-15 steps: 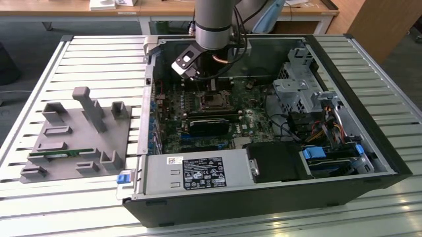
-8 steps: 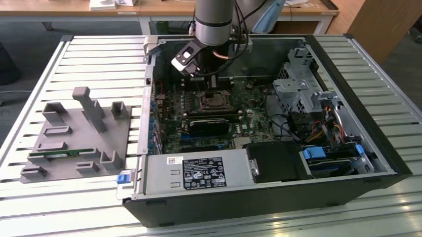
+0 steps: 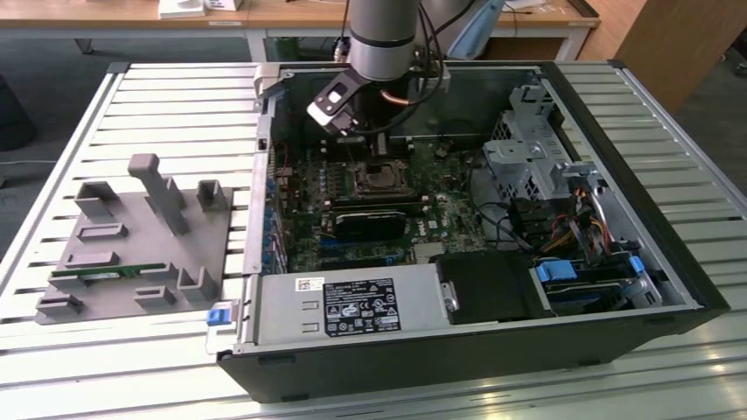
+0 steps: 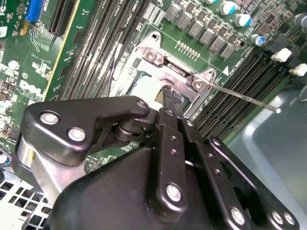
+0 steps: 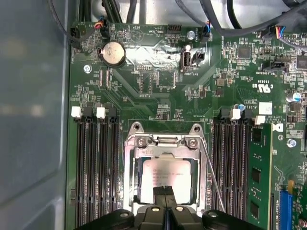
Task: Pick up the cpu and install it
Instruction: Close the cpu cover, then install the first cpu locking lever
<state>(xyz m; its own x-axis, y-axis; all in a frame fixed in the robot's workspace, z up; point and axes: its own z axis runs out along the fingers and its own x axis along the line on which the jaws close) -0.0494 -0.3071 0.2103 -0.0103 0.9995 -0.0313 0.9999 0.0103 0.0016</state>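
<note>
Gripper (image 5: 165,190), fingers pressed together, over the cpu (image 5: 165,170) lying in its socket (image 5: 165,141).

In the first wrist view the two black fingers meet with no gap, their tips over one edge of the cpu; whether they touch it I cannot tell. The cpu lies flat inside the socket's metal frame, silver top up, and a thin wire lever (image 5: 211,167) runs just beside the frame. Black memory slots (image 5: 93,163) flank the socket, and a green memory stick (image 5: 259,177) stands beyond one bank. In the exterior view the arm (image 3: 380,35) reaches down into the open case (image 3: 688,271) near its twelve o'clock. The power supply (image 3: 350,306) lies at six o'clock of the board (image 3: 450,214) and the drive cage (image 3: 526,149) at three. A grey tray (image 3: 129,254) sits on the slatted table (image 3: 175,96) at the case's nine o'clock.
</note>
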